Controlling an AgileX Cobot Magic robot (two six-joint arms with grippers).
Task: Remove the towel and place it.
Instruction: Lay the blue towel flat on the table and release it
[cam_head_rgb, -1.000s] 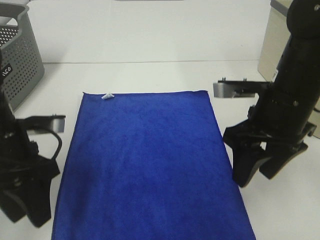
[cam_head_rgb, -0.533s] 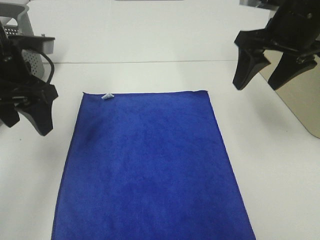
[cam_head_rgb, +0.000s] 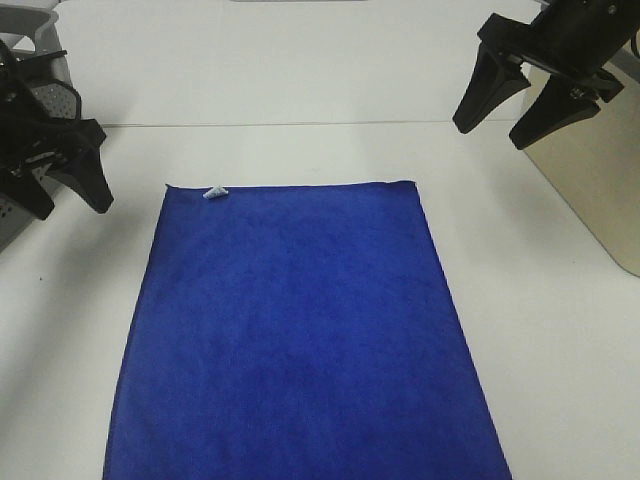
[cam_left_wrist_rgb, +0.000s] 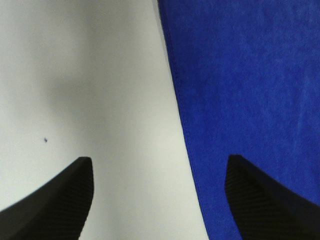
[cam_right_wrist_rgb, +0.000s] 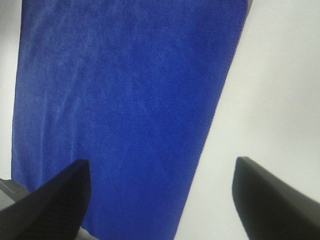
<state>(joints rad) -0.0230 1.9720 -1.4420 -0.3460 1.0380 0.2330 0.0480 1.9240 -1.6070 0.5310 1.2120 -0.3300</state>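
1. Exterior high view: the towel (cam_head_rgb: 300, 330) lies flat on the white surface (cam_head_rgb: 300, 90), with its tag (cam_head_rgb: 214, 192) at the far left corner. The left tool (cam_head_rgb: 72, 205) and right tool (cam_head_rgb: 491, 135), both wide and empty, have moved from beside the long edges to the far corners.
2. Left wrist view: the wide fingers straddle the towel's edge without touching it.
3. Right wrist view: the wide fingers hang above the cloth.
4. Judgement: the towel appears to be released and placement looks complete.
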